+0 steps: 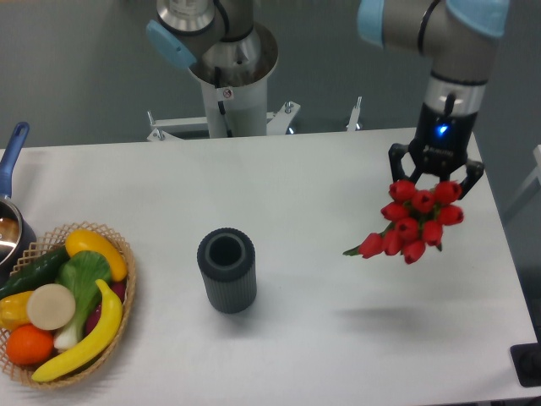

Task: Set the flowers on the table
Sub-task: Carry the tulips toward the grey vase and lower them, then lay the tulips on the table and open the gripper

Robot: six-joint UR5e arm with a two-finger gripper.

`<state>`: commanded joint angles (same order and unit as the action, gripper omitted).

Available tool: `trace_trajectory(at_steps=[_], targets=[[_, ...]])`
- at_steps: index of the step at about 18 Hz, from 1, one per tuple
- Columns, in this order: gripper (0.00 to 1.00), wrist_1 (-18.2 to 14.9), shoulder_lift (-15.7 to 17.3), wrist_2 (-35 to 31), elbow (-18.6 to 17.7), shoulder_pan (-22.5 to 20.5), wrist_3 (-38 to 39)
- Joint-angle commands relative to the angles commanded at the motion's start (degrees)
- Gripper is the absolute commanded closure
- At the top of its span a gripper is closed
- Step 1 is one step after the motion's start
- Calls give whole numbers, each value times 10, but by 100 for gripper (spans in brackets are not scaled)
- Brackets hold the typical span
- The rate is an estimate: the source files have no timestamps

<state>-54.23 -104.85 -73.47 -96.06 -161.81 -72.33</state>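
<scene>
White and smooth, the worktop (pixel 338 178) fills most of what I can see from here, with grey floor behind it and the robot's pedestal (pixel 228 76) at the far edge. Next in size, the arm (pixel 439 34) reaches in from the upper right and points its wrist down at a slant over the right part of the surface. On the left edge sits a wicker basket (pixel 63 304) heaped with toy fruit and vegetables, and beside it a pot with a blue handle (pixel 10 194) pokes into view. Near the middle stands a dark ribbed cylinder (pixel 226 269), upright and hollow, well apart from everything else. The end effector (pixel 435 169) is clenched on the flowers (pixel 414 220); the black fingers straddle the top of the bunch, and the red buds hang just below them with a green stem tip sticking out to the left. A soft shadow lies on the white surface beneath, apart from the bunch, so I judge the flowers are held in the air and not touching down. To my eye this is the carrying step, with the setting-down not yet done. The next move calls for lowering until the bunch rests on the bare surface on the right, then letting the fingers go and lifting clear.
</scene>
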Motion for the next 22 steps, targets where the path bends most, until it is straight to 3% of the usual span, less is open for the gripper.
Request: trace_trajectory(at_steps=[6, 22], targets=[[52, -2, -40, -83, 8, 47, 3], [50, 1, -149, -82, 47, 90, 10]])
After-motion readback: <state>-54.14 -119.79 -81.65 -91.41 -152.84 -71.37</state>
